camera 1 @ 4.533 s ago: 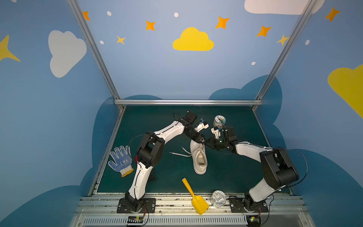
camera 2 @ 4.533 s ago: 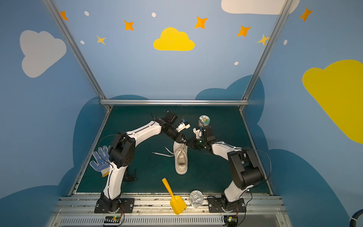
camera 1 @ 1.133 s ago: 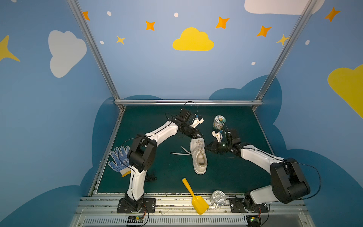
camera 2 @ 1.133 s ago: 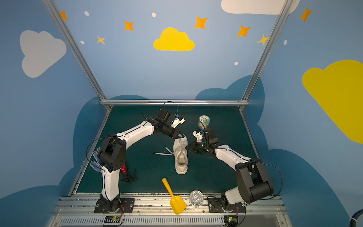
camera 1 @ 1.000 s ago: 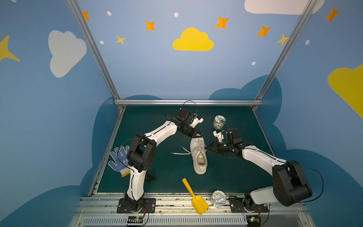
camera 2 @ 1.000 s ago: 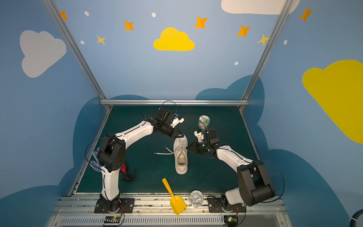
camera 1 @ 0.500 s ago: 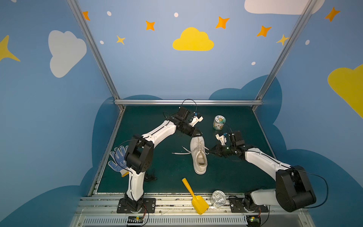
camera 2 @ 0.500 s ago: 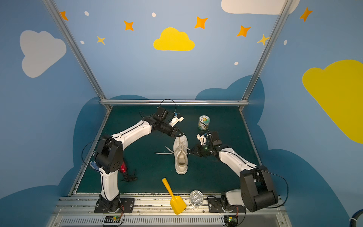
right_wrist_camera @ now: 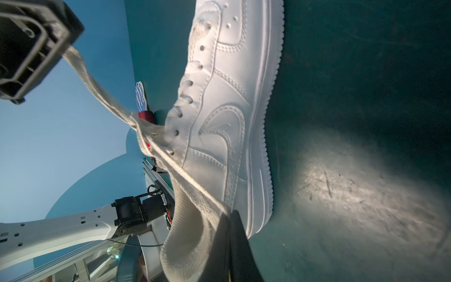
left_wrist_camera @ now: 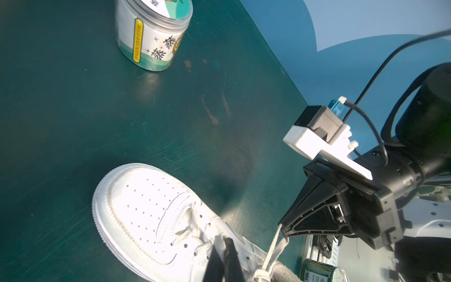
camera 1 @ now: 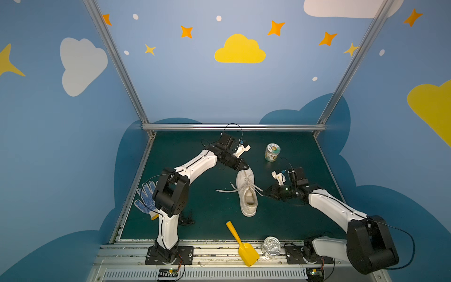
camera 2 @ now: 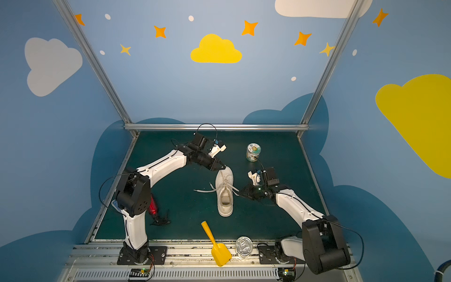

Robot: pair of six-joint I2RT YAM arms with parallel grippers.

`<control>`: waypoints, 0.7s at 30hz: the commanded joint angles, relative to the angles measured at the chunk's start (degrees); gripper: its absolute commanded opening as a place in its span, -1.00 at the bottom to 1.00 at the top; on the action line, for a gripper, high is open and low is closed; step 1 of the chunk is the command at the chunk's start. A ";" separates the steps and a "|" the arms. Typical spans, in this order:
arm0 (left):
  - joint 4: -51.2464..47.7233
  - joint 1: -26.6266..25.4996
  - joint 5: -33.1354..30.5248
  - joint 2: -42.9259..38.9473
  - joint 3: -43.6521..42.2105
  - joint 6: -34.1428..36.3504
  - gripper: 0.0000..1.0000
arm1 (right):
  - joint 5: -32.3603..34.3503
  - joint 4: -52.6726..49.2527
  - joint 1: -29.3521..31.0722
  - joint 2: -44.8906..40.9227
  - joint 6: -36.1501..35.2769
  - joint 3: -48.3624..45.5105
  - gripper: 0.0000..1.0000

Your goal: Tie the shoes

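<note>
My left pincer (camera 1: 245, 168) and right pincer (camera 1: 265, 193) each pinch the soft, flat laces (right_wrist_camera: 109, 97) of the light sneaker (camera 1: 247, 195) standing mid-tabletop (camera 1: 195, 151), toe toward the far edge; the limp strands probably slip, so I'd hold near the eyelets.

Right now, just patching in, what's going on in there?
Both arms are working the white sneaker on the green mat. The left end effector is shut on one lace strand near the toe end; the right end effector is shut on a second lace strand beside the shoe's opening. No finished bow shows.
</note>
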 commanded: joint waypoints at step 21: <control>2.18 3.88 -1.43 -4.60 -3.56 0.59 -0.93 | 2.71 -4.39 -5.18 -4.38 0.25 -5.50 -1.00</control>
